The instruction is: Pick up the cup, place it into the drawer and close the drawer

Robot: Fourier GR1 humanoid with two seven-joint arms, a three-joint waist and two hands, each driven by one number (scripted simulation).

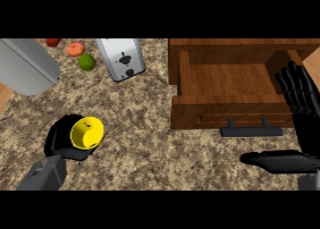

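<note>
The left hand [62, 138] is wrapped round the yellow cup [87, 132], and its black fingers hide most of the cup's outer wall; only the yellow mouth and inner side show. The cup stands upright at the lower left of the speckled desk [143, 112], its opening facing up toward the viewer. The left forearm is cut off at the lower edge.

The right hand [306, 120] stands at the right edge with fingers straight and spread, reaching up over the right wall of the open wooden drawer [225, 80]; the thumb points left above the desk. Its wrist is cut by the frame.

The drawer is pulled out toward the viewer, and its dark handle [251, 130] juts from the front panel.

At the upper left a grey cylinder [21, 65] is partly out of view. Beside it sit a red fruit [52, 42], cut off at the top, an orange fruit [75, 49] and a green fruit [87, 62], then a silver toaster [121, 58]. No writing can be read anywhere.
</note>
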